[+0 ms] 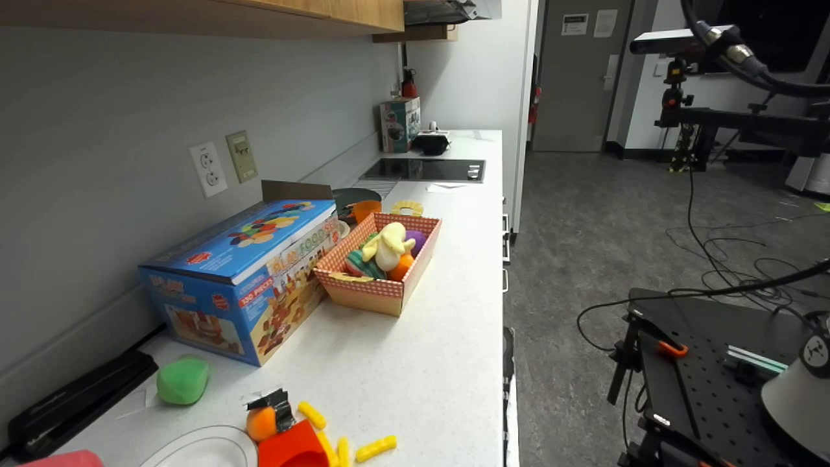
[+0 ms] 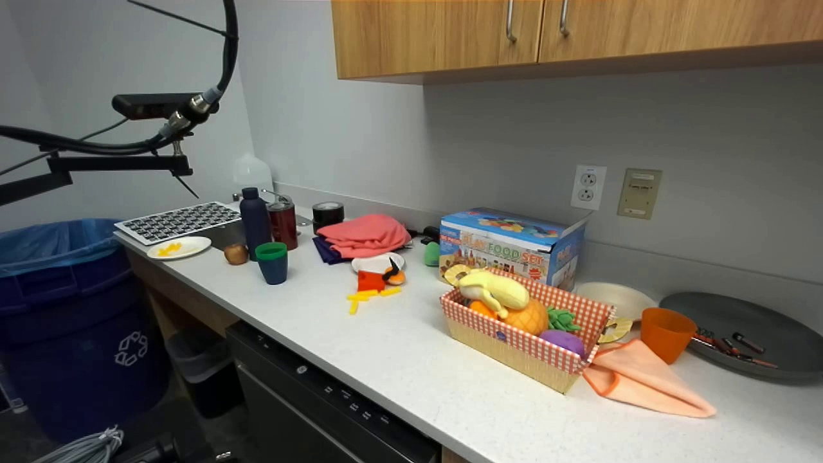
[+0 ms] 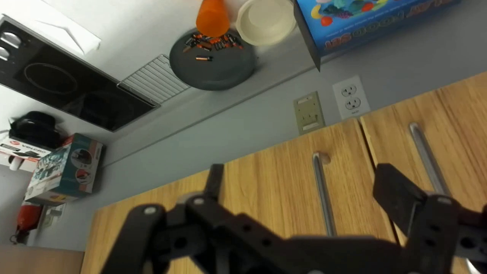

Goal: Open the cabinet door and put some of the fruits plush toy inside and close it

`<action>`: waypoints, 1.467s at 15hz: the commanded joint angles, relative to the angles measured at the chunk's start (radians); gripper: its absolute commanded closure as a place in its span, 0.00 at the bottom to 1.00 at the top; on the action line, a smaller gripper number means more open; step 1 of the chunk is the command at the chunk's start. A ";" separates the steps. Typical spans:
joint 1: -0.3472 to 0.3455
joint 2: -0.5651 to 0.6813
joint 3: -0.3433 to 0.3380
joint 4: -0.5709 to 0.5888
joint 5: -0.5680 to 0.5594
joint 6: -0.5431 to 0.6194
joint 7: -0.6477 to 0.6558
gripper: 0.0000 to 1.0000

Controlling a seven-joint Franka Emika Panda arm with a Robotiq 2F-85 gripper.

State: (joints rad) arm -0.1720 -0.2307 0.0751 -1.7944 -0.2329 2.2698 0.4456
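Fingers (image 3: 216,182) spread wide in the wrist view, nothing held. Cabinet door (image 3: 274,182) closed, mounted above the desk (image 2: 386,347); its handle (image 3: 323,194) shows between the fingers, gap in depth cannot be told.

Step in hand (judged): grasp handle, then pull. Method: centre handle between the fingers, advance straight until it sits deep, squeeze, check for slip, then draw the door along an arc; hinge presumably at the edge away from the handle. Steer clear of the neighbouring door (image 3: 452,129) and the neighbouring handle (image 3: 429,160).

Counts:
- Doors in wrist view: 2; handles: 2.
- Checked basket (image 2: 508,354), on the desk: 1.
- Plush fruits (image 2: 527,319) in basket: at least 5, overlapping. Banana (image 2: 498,289) 1, orange (image 2: 481,308) 1, pineapple (image 2: 528,318) 1, purple fruit (image 2: 562,341) 1, striped green fruit (image 1: 366,267) 1 (seen only in an exterior view).
- Play-food box (image 2: 495,257): 1. Orange cup (image 2: 667,334): 1. Peach cloth (image 2: 643,386): 1.
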 commanded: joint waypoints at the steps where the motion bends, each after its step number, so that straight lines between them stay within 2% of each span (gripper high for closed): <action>1: 0.024 0.026 -0.022 0.027 -0.006 0.006 0.003 0.00; 10: 0.029 0.146 -0.032 0.141 -0.036 0.007 0.005 0.00; 18: 0.045 0.238 -0.071 0.240 -0.075 0.018 0.032 0.00; 22: 0.057 0.230 -0.081 0.228 -0.174 -0.003 0.119 0.00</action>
State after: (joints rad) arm -0.1437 -0.0103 0.0225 -1.5892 -0.3144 2.2839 0.4802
